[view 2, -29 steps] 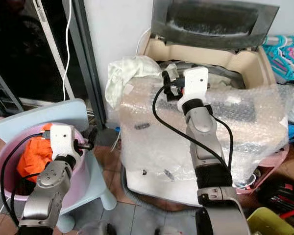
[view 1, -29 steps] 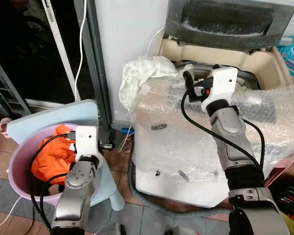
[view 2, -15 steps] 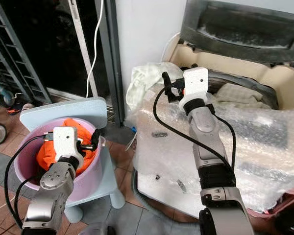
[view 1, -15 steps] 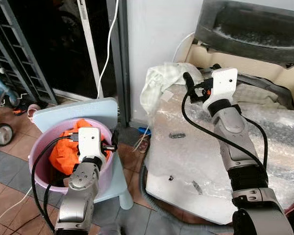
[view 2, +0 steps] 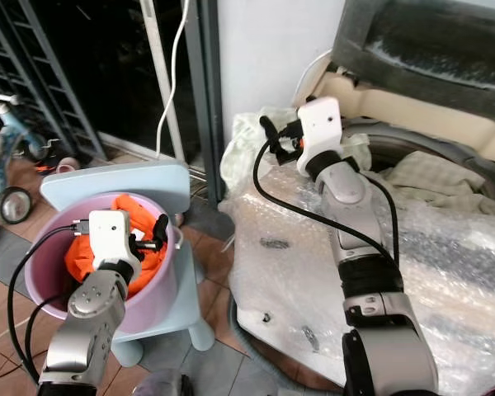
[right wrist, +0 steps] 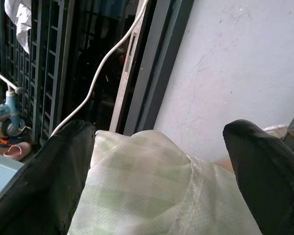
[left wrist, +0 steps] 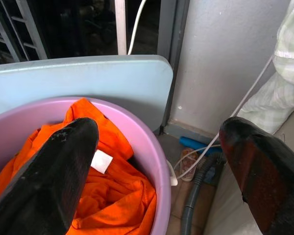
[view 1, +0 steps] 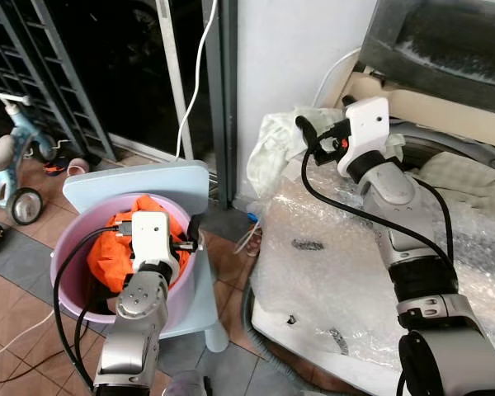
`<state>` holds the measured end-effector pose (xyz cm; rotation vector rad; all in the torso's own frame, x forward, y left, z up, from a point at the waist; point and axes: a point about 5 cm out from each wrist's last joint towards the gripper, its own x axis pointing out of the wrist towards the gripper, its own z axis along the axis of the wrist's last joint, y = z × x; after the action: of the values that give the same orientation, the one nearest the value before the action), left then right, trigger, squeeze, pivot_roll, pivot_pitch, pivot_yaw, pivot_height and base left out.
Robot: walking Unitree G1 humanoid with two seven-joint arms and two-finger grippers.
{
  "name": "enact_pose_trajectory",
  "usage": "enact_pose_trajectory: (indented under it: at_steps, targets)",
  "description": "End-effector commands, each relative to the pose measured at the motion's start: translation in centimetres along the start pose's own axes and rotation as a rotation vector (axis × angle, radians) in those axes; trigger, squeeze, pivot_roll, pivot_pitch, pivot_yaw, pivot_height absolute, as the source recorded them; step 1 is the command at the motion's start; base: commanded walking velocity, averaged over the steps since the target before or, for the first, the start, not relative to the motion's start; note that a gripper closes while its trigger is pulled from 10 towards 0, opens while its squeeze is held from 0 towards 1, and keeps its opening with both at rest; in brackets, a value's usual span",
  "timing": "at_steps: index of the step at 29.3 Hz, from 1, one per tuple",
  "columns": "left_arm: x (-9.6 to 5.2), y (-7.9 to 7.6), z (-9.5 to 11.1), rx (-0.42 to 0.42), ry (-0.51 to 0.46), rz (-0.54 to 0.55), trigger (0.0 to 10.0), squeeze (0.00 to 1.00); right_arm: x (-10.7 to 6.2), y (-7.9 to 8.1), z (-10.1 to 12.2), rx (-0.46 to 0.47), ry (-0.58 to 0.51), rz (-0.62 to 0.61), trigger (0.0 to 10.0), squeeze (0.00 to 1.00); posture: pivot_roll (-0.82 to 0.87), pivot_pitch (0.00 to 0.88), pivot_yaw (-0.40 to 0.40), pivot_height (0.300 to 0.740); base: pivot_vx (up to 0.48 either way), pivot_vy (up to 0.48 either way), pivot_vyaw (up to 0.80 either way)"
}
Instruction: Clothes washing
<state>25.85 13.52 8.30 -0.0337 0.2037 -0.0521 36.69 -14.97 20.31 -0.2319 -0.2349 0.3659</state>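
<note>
Left eye view: the left gripper (view 1: 191, 233) hovers at the right rim of the pink basin (view 1: 70, 285), which stands on a pale blue stool (view 1: 148, 177); the orange garment (view 1: 115, 252) lies bunched in the basin, just beside and below the fingers. The right gripper (view 1: 305, 132) is raised at the pale green checked cloth (view 1: 272, 148) that hangs over the corner of the washing machine (view 1: 412, 107) — whether it touches the cloth cannot be told here. Bubble wrap (view 1: 330, 264) covers the machine's front.

Right eye view: the same scene; the machine's lid (view 2: 429, 49) stands up and is cut off at the top edge, and a beige cloth (view 2: 429, 177) lies in the tub opening.

Left wrist view: the two black fingers (left wrist: 54, 171) stand wide apart, holding nothing; the orange garment lies between and below them inside the basin, a white label (left wrist: 102, 161) showing on it.

Right wrist view: the fingers (right wrist: 49, 181) are spread wide, with the checked cloth lying between them — none of it clamped.
</note>
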Motion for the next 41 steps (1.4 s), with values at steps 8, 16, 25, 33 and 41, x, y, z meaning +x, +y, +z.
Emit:
enact_pose_trajectory:
  at_steps: [8, 16, 25, 33, 41]
  targets:
    - [-0.6, 0.2, 0.4, 0.0, -0.004, 0.019, 10.0, 0.0, 3.7, -1.2, -0.1, -0.07, 0.209, -0.07, 4.7, 0.0, 0.08, 0.0, -0.026, 0.74, 0.0, 0.0, 0.0]
    - [-0.7, 0.2, 0.2, -0.007, 0.01, 0.023, 10.0, 0.0, 2.5, -1.5, -4.2, 0.119, 0.479, -0.075, 0.0, 0.0, 0.07, 0.0, -0.033, 0.74, 0.0, 0.0, 0.0]
    - [-0.5, -0.1, 0.2, -0.008, 0.018, 0.01, 10.0, 0.0, 1.7, -3.7, -4.6, 0.209, 0.47, -0.265, 0.0, 0.0, 0.05, 0.0, -0.031, 0.74, 0.0, 0.0, 0.0]
    - [-0.3, -0.1, 0.2, -0.008, 0.018, 0.014, 10.0, 0.0, 0.4, -6.2, -4.7, 0.347, 0.431, -0.505, 0.0, 0.0, 0.06, 0.0, -0.035, 0.74, 0.0, 0.0, 0.0]
    - [-0.3, 0.0, 0.2, -0.003, 0.015, 0.021, 10.0, 0.0, -2.8, -13.5, -1.5, 0.274, 0.242, -0.961, 0.0, 0.0, 0.06, 0.0, -0.029, 0.74, 0.0, 0.0, 0.0]
